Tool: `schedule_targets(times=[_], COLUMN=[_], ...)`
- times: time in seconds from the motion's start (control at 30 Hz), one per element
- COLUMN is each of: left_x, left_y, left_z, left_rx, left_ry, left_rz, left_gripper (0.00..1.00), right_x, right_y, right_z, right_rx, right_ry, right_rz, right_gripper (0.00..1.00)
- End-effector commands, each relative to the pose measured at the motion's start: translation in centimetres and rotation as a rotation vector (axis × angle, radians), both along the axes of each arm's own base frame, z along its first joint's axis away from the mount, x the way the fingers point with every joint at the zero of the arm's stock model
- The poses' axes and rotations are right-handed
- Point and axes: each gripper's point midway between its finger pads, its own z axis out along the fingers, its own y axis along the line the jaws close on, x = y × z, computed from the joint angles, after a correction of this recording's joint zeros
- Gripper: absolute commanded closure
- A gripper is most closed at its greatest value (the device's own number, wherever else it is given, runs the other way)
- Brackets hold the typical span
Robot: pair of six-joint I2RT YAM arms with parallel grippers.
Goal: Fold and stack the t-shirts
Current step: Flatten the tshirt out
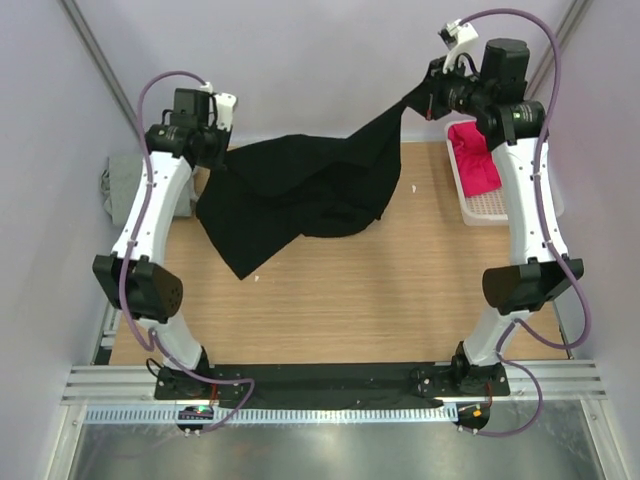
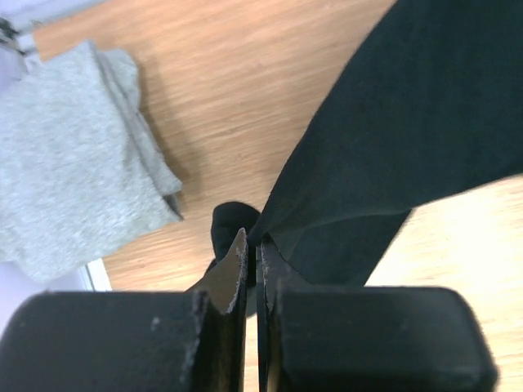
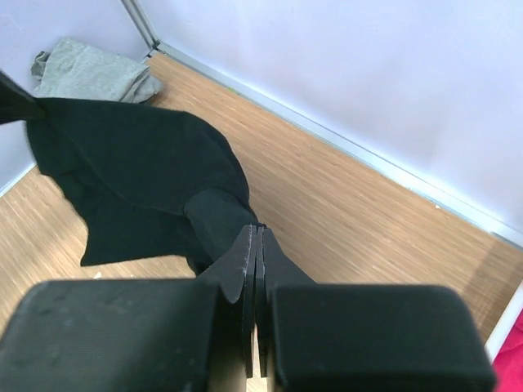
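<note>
The black t-shirt (image 1: pixel 300 190) hangs stretched between both arms above the far part of the table, its lower part drooping onto the wood. My left gripper (image 1: pixel 218 150) is shut on its left edge; in the left wrist view the black t-shirt (image 2: pixel 392 131) runs away from the pinched fingertips (image 2: pixel 254 245). My right gripper (image 1: pixel 425 100) is shut on the right corner, held higher; in the right wrist view the black t-shirt (image 3: pixel 139 163) trails left from the closed tips (image 3: pixel 257 233). A grey t-shirt (image 1: pixel 117 187) lies folded at the far left. A magenta-red t-shirt (image 1: pixel 474 158) lies in the basket.
A white mesh basket (image 1: pixel 478 208) stands at the far right edge of the table. The grey t-shirt (image 2: pixel 65 155) sits close beside my left arm. Pale walls close in the back and sides. A small white speck (image 1: pixel 414 188) lies on the wood.
</note>
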Motion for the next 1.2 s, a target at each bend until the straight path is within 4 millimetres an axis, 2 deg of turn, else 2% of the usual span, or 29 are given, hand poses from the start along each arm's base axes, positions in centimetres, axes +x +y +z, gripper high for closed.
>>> schedule_targets(times=[0.0,0.03,0.07,0.1,0.13,0.17,0.2,0.23,0.27,0.3,0.33,0.37,0.43,0.47,0.53,0.57,0.6,0.63,0.67,0.7,0.77,0.8,0.83,0.87,1.03,1.07,1.1,1.17], left_x=[2.5,3.0,3.5,4.4,5.3,5.9,7.0,7.8,8.6,9.6,10.2,11.5,12.2,12.3,11.3,9.9,8.8,7.8,5.7,4.6,1.6,0.8,-0.1,-1.1,-2.4,-2.7,-2.6,-2.6], left_y=[-1.0,-1.3,-1.4,-1.7,-2.1,-2.3,-2.4,-2.6,-2.5,-2.6,-2.4,-1.1,-0.9,-0.4,-0.1,0.3,0.6,0.7,1.0,1.6,1.7,2.0,1.6,2.0,0.9,0.2,1.1,1.2], left_z=[-5.6,-6.9,-7.9,-7.8,-10.4,-11.0,-11.0,-13.0,-13.8,-13.4,-13.8,-14.0,-13.4,-12.5,-12.1,-13.6,-11.9,-12.2,-14.1,-13.5,-15.5,-15.2,-15.5,-16.4,-17.0,-17.1,-17.4,-18.2], left_rx=[-0.011,-0.014,-0.017,-0.030,-0.038,-0.039,-0.043,-0.036,-0.022,-0.009,0.011,0.071,0.099,0.106,0.106,0.109,0.080,0.054,0.031,-0.001,-0.050,-0.109,-0.156,-0.182,-0.311,-0.350,-0.376,-0.413], left_ry=[0.113,0.137,0.159,0.153,0.207,0.214,0.200,0.231,0.229,0.201,0.193,0.157,0.121,0.100,0.110,0.160,0.145,0.169,0.240,0.248,0.357,0.373,0.402,0.440,0.517,0.535,0.542,0.564], left_rz=[-0.034,-0.042,-0.042,-0.036,-0.041,-0.040,-0.035,-0.037,-0.033,-0.033,-0.030,0.034,0.072,0.091,0.116,0.128,0.134,0.133,0.144,0.157,0.159,0.187,0.180,0.194,0.175,0.155,0.178,0.190], left_gripper=[1.00,1.00,1.00,1.00,1.00,1.00,1.00,1.00,1.00,0.97,0.72,0.52,0.27,0.24,0.24,0.24,0.26,0.28,0.30,0.30,0.34,0.34,0.34,0.34,0.38,0.39,0.40,0.43], right_x=[1.9,3.1,3.8,4.8,6.1,6.8,7.9,8.6,9.8,10.3,10.8,11.4,12.0,12.2,12.3,12.2,12.0,11.8,11.8,11.6,11.5,11.5,11.5,11.5,11.6,11.5,11.5,11.4], right_y=[-0.9,-1.3,-1.6,-2.9,-3.5,-4.1,-6.2,-6.9,-7.4,-7.8,-8.3,-8.4,-8.4,-8.4,-8.6,-8.6,-8.7,-8.7,-8.7,-8.7,-8.6,-8.5,-8.5,-8.4,-8.4,-8.4,-8.5,-8.5], right_z=[-2.2,-3.8,-4.5,-5.3,-7.1,-7.8,-8.9,-9.6,-12.0,-13.1,-13.4,-15.3,-16.2,-16.5,-16.9,-16.9,-16.9,-16.9,-16.8,-16.6,-17.0,-16.9,-16.9,-16.9,-17.5,-17.7,-17.8,-18.0], right_rx=[0.000,0.006,0.022,0.021,0.041,0.051,0.065,0.070,0.075,0.077,0.076,0.067,0.065,0.066,0.056,0.050,0.044,0.044,0.038,0.036,0.041,0.044,0.047,0.052,0.052,0.050,0.048,0.042], right_ry=[0.037,0.077,0.101,0.112,0.161,0.178,0.202,0.215,0.263,0.283,0.282,0.312,0.322,0.326,0.328,0.326,0.326,0.329,0.323,0.318,0.332,0.330,0.331,0.334,0.348,0.353,0.353,0.357], right_rz=[-0.041,-0.056,-0.069,-0.101,-0.126,-0.140,-0.188,-0.207,-0.219,-0.226,-0.230,-0.230,-0.231,-0.232,-0.234,-0.235,-0.236,-0.232,-0.231,-0.228,-0.225,-0.221,-0.219,-0.216,-0.218,-0.217,-0.218,-0.219], right_gripper=[0.99,0.99,0.99,0.99,0.99,0.99,0.99,0.99,0.99,0.99,0.99,0.99,0.99,0.99,0.99,0.99,0.99,0.99,0.99,0.99,0.99,0.99,0.99,0.99,0.99,0.99,0.99,0.99])
